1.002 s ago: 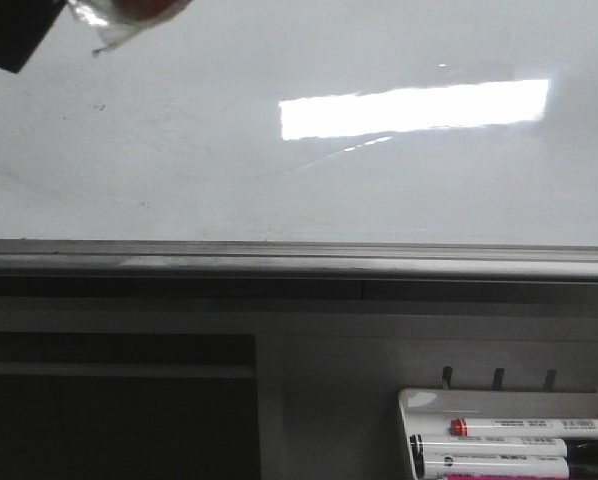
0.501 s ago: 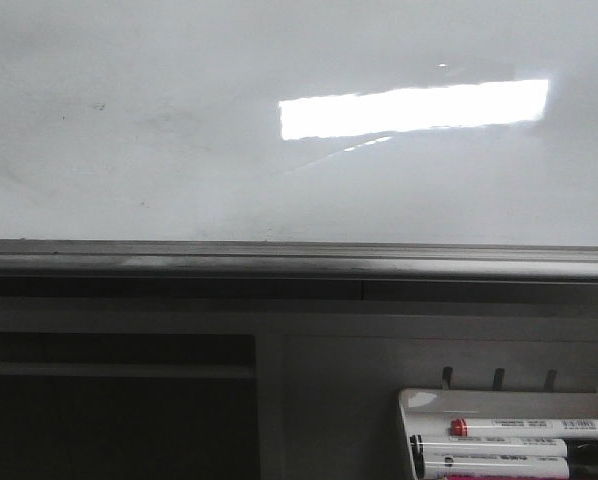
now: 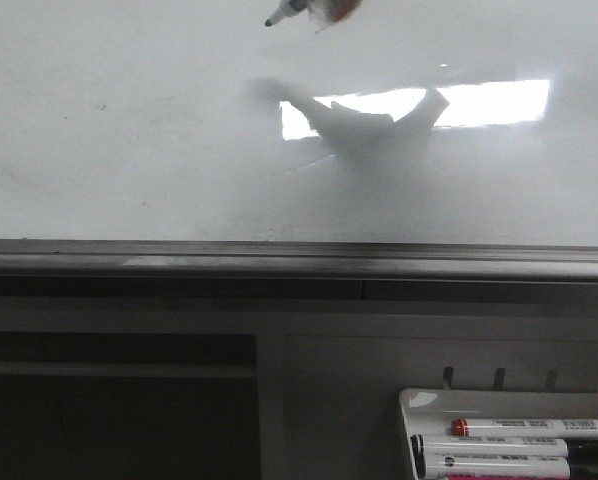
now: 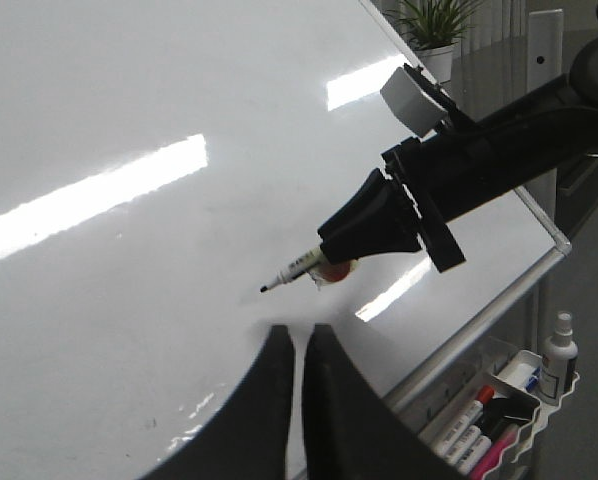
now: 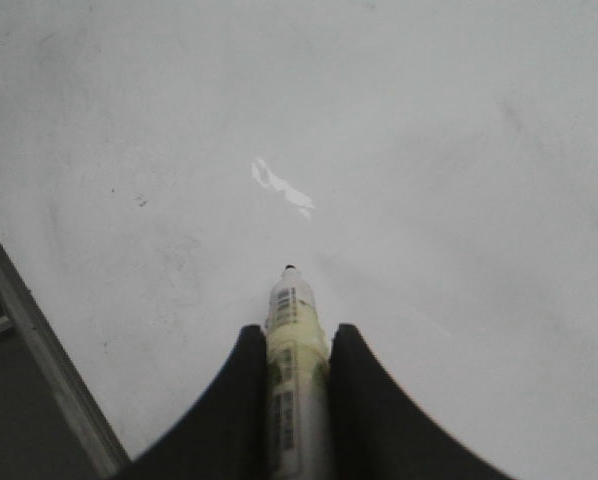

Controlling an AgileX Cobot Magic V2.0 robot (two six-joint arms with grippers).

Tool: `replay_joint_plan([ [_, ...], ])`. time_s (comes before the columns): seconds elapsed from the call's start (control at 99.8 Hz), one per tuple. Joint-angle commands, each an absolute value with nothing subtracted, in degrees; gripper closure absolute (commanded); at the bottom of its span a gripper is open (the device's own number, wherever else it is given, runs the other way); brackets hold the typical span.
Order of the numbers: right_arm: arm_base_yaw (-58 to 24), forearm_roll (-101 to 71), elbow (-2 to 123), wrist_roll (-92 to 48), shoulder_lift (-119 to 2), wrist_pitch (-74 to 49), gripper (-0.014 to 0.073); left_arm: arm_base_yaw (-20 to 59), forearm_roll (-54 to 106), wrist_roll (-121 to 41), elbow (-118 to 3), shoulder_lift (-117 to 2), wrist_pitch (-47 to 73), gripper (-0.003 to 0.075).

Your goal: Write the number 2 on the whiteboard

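The right claw (image 5: 291, 345) pinched a black-tipped white marker (image 5: 293, 330) just off the glossy white whiteboard (image 5: 429, 150); the left claw (image 4: 299, 345) was pressed nearly together, empty.

The whiteboard (image 3: 129, 120) is shiny white with grey smudges. Between black fingers (image 5: 244, 400), the marker (image 5: 294, 350) is pale yellow with a black tip.

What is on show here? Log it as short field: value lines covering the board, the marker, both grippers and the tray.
whiteboard: glossy white, faint smudges and specks, no drawn line visible
number 2: not yet on the board
marker: uncapped, dark tip aimed at the board; whether the tip touches cannot be told
right gripper: shut on the marker
left gripper: holds nothing, fingers nearly together
marker tray: below the board's rail, at the right, holding several capped markers
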State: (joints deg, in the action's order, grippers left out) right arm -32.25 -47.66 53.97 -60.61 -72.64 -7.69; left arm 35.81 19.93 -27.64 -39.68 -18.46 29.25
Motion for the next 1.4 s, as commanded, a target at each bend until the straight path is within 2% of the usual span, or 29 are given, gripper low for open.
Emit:
replay_joint_plan([
  [0.0, -31.45, -47.41, 57.09, -60.91, -73.01, -4.96, 0.0667, 35.49, 23.71, -26.74, -39.35, -17.72, 25.47, 0.0741],
  [0.27, -26.39, -47.41, 58.14, -60.91, -75.19, -6.5, 0.0667, 35.49, 26.07, -26.74, -38.48, -17.49, 25.71, 0.0741],
  [0.621, -10.89, -44.88, 60.08, -60.78, -71.44, -18.87, 0.0659, 35.49, 26.07, -26.74, -38.37, -17.49, 25.71, 0.0741],
  [0.781, -6.2, -40.35, 59.66, -54.36, -67.84, -29.8, 0.0655, 35.49, 26.07, -26.74, -38.37, -17.49, 25.71, 0.0741],
  [0.922, -8.01, -39.16, 55.77, -52.71, -67.16, -33.32, 0.0654, 35.49, 26.07, -26.74, -38.37, -17.49, 25.71, 0.0741],
  [1.042, -13.24, -40.1, 51.42, -51.76, -68.1, -28.28, 0.0654, 35.49, 26.07, -26.74, -38.37, -17.49, 25.71, 0.0741],
  [1.232, -22.27, -40.33, 51.15, -49.69, -72.27, -20.29, 0.0654, 35.49, 26.07, -26.74, -38.37, -17.49, 25.71, 0.0741],
  [1.392, -23.72, -40.33, 51.96, -49.69, -74.23, -20.06, 0.0654, 35.49, 26.07, -26.74, -38.37, -17.49, 25.71, 0.0741],
])
